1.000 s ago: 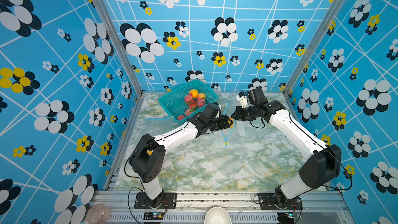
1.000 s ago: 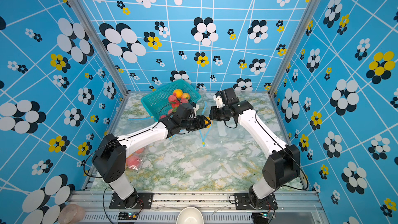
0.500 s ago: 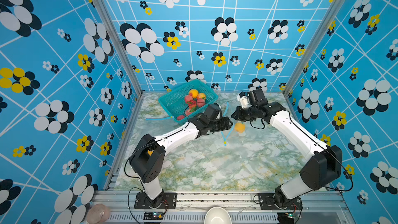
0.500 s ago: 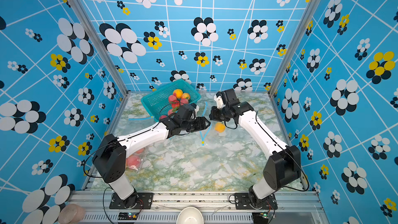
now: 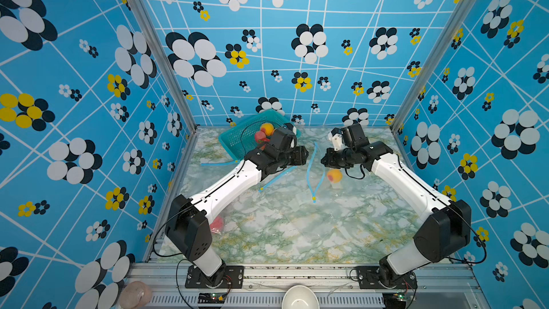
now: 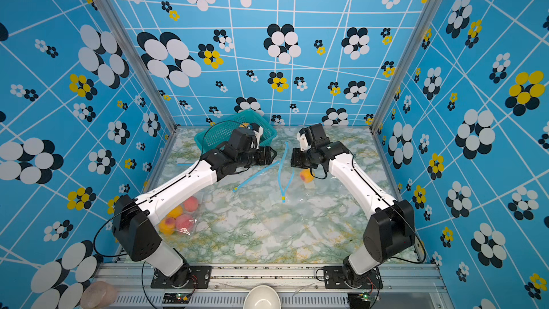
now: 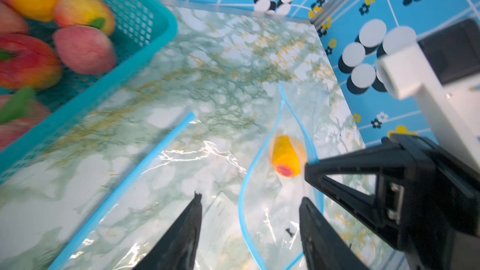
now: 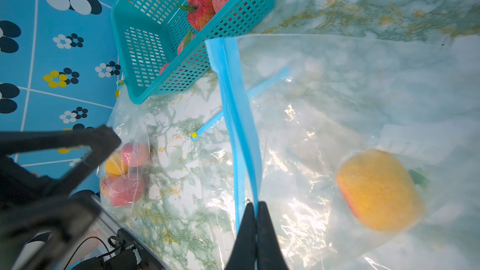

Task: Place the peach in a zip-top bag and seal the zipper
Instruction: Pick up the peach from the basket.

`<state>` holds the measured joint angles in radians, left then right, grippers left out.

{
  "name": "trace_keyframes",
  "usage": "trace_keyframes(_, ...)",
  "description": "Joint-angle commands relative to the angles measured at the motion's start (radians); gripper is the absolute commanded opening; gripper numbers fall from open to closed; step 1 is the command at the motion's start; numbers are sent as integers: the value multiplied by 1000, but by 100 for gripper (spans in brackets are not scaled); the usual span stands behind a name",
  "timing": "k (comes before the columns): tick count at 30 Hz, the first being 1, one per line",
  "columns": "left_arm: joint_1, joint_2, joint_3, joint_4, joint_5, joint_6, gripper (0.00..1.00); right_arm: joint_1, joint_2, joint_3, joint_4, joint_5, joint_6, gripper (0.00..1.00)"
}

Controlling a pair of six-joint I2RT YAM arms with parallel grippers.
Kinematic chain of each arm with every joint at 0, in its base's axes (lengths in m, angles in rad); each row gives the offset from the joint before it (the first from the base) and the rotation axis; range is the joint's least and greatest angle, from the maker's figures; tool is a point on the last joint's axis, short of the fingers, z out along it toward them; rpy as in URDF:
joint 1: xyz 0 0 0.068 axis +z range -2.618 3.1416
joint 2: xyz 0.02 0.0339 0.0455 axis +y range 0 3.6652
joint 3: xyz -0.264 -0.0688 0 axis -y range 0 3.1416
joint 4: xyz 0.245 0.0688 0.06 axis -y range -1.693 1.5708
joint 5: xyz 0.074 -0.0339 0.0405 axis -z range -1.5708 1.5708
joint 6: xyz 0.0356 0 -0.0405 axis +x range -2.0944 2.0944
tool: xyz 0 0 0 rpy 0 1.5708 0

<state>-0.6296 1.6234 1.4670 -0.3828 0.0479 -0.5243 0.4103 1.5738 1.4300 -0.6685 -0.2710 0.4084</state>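
Observation:
A yellow-orange peach (image 5: 334, 175) (image 6: 306, 176) lies inside the clear zip-top bag (image 8: 337, 100) on the marble table, just past its mouth. The bag's blue zipper (image 5: 309, 170) (image 7: 244, 193) gapes, its two strips bowed apart. My right gripper (image 8: 255, 203) (image 5: 322, 160) is shut on the middle of one zipper strip and holds it up. Facing the mouth from the left, my left gripper (image 7: 250, 198) (image 5: 304, 156) is open with nothing between its fingers. The peach (image 7: 285, 157) (image 8: 379, 190) shows through the film in both wrist views.
A teal basket (image 5: 234, 141) (image 8: 145, 48) of peaches stands at the back left, close behind the left wrist. A second bag's blue strip (image 5: 276, 178) lies under the left forearm. A bag holding several peaches (image 6: 178, 218) lies near the left arm's base. A white bowl (image 5: 300, 297) sits off the front edge.
The peach has left my left gripper and dropped into the bag. The left gripper has drawn back from the mouth. The right gripper has kept its hold on the zipper.

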Motion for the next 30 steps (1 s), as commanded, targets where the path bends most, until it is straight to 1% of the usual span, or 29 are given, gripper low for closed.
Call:
trace_keyframes(1, 87, 12, 46, -137, -150, 106, 69, 2, -4, -7, 0, 2, -2, 0)
trace_keyframes(3, 135, 46, 82, -186, -233, 161, 72, 2, -3, -2, -1, -7, -3, 0)
trace_keyframes(4, 162, 68, 103, -204, -253, 183, 74, 2, -3, 0, -1, -8, -2, 0)
trace_keyframes(6, 215, 120, 147, -232, -227, 200, 76, 2, -2, 0, 0, -10, -3, 0)
trace_keyframes(9, 292, 199, 210, -247, -144, 196, 77, 3, 9, 7, -1, -13, -3, 0)
trace_keyframes(12, 339, 289, 284, -269, -110, 197, 78, 4, 24, 18, -4, -15, -3, 0)
trace_keyframes(19, 399, 503, 479, -342, -8, 202, 79, 5, 69, 61, -26, -14, -11, 0)
trace_keyframes(24, 416, 638, 615, -442, 28, 227, 78, 3, 96, 82, -37, -10, -17, 0)
trace_keyframes(27, 423, 689, 660, -481, 44, 241, 76, 6, 113, 92, -38, -11, -15, 0)
trace_keyframes(30, 426, 712, 669, -490, 61, 250, 71, 4, 129, 100, -37, -13, -14, 0)
